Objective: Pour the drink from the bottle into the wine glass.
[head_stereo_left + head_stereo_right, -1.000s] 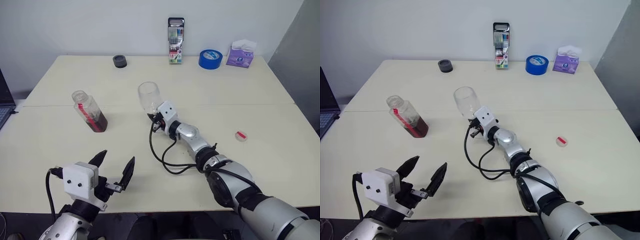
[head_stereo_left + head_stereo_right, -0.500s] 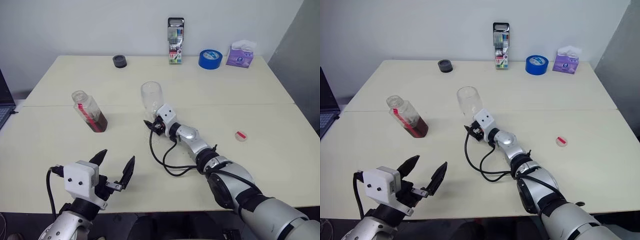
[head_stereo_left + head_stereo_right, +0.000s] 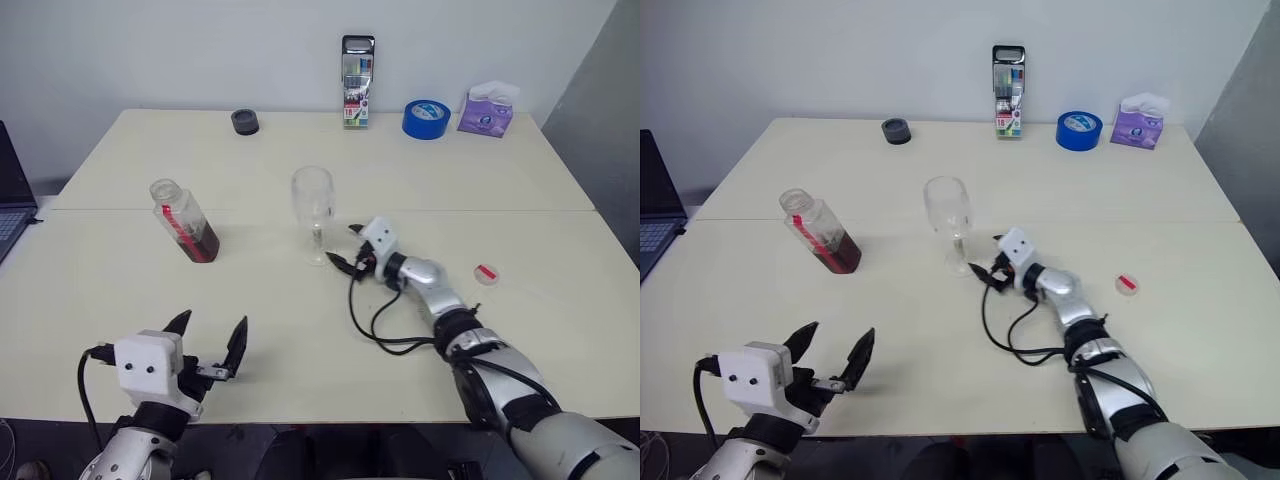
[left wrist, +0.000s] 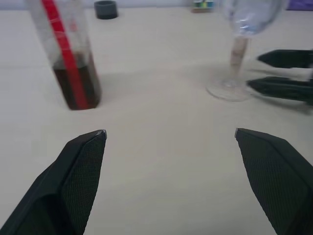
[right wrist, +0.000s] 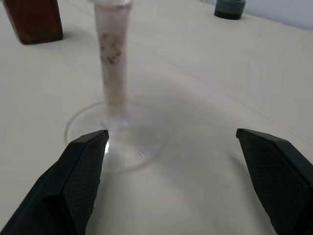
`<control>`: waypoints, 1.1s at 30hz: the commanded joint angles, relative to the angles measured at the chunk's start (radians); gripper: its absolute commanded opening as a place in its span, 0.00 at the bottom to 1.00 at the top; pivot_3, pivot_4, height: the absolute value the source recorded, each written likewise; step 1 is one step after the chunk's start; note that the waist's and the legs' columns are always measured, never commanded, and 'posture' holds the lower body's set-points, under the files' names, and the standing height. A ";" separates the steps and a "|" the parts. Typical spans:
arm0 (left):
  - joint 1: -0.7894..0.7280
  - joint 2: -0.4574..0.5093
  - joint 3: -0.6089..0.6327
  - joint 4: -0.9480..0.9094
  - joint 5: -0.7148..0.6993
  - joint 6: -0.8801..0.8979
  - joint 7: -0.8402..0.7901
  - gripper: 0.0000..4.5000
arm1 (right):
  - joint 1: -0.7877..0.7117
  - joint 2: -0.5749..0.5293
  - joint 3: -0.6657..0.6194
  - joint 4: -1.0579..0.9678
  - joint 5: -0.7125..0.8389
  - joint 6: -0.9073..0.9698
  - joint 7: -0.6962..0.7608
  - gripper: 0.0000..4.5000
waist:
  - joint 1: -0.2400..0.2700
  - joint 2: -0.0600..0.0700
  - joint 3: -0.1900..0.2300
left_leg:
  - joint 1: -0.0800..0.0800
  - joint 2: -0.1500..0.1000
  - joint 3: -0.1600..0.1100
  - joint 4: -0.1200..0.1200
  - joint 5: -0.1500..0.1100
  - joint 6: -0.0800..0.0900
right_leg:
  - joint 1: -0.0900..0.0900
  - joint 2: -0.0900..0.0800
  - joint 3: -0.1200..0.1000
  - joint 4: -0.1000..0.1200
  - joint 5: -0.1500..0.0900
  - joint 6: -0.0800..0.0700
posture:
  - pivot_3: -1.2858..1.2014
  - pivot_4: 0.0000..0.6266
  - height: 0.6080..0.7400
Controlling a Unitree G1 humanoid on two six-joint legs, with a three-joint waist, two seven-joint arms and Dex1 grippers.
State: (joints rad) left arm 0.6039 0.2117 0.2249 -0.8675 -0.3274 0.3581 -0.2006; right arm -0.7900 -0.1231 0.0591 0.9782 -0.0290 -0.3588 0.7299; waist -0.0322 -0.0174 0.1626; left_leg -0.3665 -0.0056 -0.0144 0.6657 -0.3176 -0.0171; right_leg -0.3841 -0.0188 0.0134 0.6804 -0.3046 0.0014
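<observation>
Cream table (image 3: 520, 180) with upright wine glass (image 3: 313, 210), both tools (image 3: 207, 338) (image 3: 345, 250) wide open, empty.

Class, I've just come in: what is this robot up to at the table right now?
The wine glass stands upright and empty on the table. The right gripper is open beside its foot, holding nothing. The bottle, uncapped with dark drink in its lower part, stands apart to the robot's left. The left gripper is open near the table's front edge, not touching anything. Nothing has been poured yet.

Silver arms, black cables, white wrist blocks
</observation>
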 commanded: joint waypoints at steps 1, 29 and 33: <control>-0.025 -0.033 -0.016 -0.003 0.037 -0.039 0.043 1.00 | 0.073 -0.060 -0.001 -0.258 0.067 0.123 0.093 0.99 | -0.002 0.000 0.000 | 0.000 0.000 0.000 0.000 0.000 0.000 | 0.000 0.000 0.000 0.000 0.000 0.000 | 0.52 0.24 1.00; -0.444 0.177 0.194 0.479 -0.012 -0.084 -0.049 1.00 | 0.415 -0.404 -0.014 -1.449 0.605 0.996 0.167 0.99 | 0.005 0.001 -0.003 | -0.014 -0.002 -0.005 0.002 0.001 -0.004 | -0.008 -0.002 -0.006 -0.001 -0.005 0.004 | 0.52 0.24 1.00; -0.498 0.205 0.189 0.525 -0.011 -0.084 -0.073 1.00 | 0.442 -0.413 -0.012 -1.468 0.555 0.960 0.113 0.99 | 0.009 0.000 -0.003 | -0.014 -0.002 -0.010 0.010 -0.001 0.000 | -0.004 -0.002 -0.011 0.001 -0.003 0.004 | 0.52 0.24 1.00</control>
State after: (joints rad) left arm 0.1198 0.4033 0.3995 -0.3372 -0.3334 0.2899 -0.2581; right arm -0.3479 -0.5301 0.0616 -0.4455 0.5396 0.6314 0.8664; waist -0.0228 -0.0171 0.1594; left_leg -0.3804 -0.0072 -0.0249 0.6767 -0.3181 -0.0173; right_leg -0.3879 -0.0209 0.0027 0.6814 -0.3069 0.0054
